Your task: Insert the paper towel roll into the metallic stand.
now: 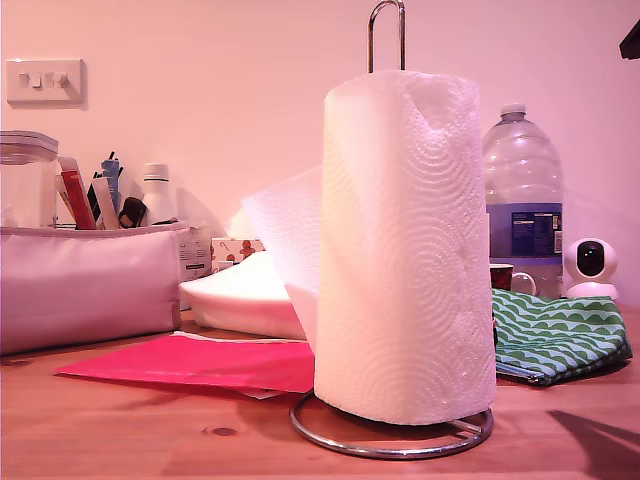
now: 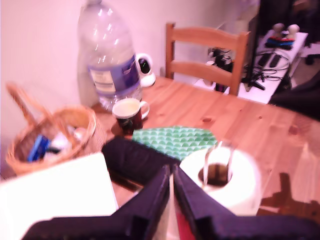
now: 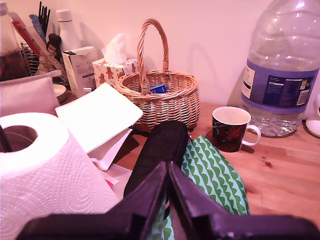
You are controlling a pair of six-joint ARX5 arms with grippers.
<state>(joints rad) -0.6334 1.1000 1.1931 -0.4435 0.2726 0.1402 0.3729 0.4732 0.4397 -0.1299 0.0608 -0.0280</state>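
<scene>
Already sitting on the metallic stand (image 1: 387, 30), paper towel roll (image 1: 405, 250), both hands (image 2: 171, 200) (image 3: 167, 200) clenched empty above; risking snagging loose sheet, tipping stand while retracting.

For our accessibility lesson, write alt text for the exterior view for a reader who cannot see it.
A fat white paper towel roll sits upright on a chrome metallic stand, whose loop post rises out of the roll's top, on a wooden table. Behind it are a large water bottle, a green patterned cloth and a red sheet.
</scene>
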